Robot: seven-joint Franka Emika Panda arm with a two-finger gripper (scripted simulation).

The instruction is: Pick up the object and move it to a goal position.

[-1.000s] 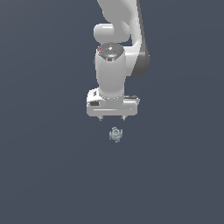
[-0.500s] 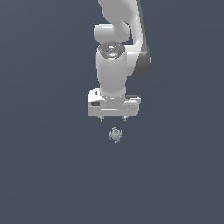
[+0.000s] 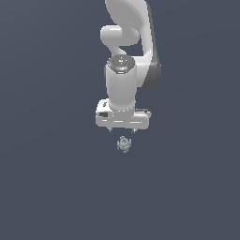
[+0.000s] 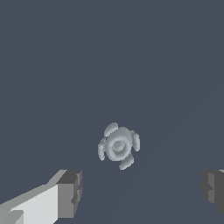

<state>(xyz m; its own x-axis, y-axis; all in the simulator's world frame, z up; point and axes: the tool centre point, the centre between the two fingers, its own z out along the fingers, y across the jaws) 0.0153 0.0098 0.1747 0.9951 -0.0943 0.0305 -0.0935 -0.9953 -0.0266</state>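
In the exterior view the gripper (image 3: 122, 130) hangs just above the knobbly object (image 3: 124, 144), which has not moved since a second ago; the arm has come down a little toward it. In the wrist view the fingers (image 4: 70, 192) stand wide apart, the object (image 4: 118, 145) between and beyond them, ungrasped.

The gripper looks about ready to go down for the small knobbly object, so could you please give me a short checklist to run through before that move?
1. Jaws open: ok. In the wrist view the two fingers stand wide apart.
2. Gripper empty: ok, nothing sits between the fingers.
3. Object free: ok. It lies alone on the dark surface, touching neither finger.
4. Object lined up with the gap: cannot tell exactly; the wrist view shows it ahead of the fingertips, roughly between them.
5. Height above the object: cannot tell; the exterior view shows the object just below the gripper, apart from it.
6. Goal position visible: not ok, no marker shows.
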